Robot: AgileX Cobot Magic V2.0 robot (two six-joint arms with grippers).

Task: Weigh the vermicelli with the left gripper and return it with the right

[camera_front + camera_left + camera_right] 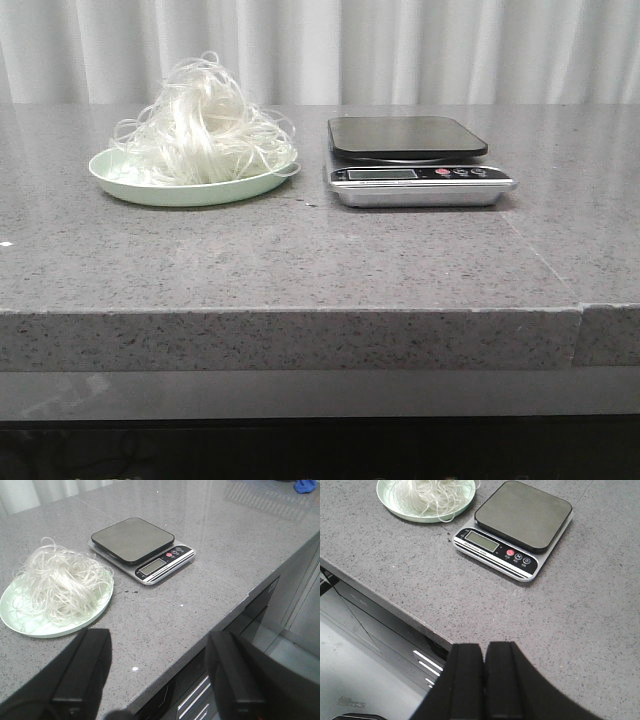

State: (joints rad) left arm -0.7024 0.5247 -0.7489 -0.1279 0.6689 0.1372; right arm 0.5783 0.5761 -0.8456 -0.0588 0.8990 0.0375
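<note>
The vermicelli [59, 584] sat heaped, seemingly without a clear long axis, on a green plate [30, 627] ahead of the spread-open left hand [157, 672], right hand [484, 677] clenched empty, on a speckled grey counter [300, 260] before white curtains [400, 50].

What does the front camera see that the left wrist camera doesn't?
Only the front view shows the white curtain all the way across behind the table. Only the left wrist view shows the open left hand, a blue thing in the far corner and the drawers below. Both show the vermicelli on its green plate, beside the empty scale.
</note>
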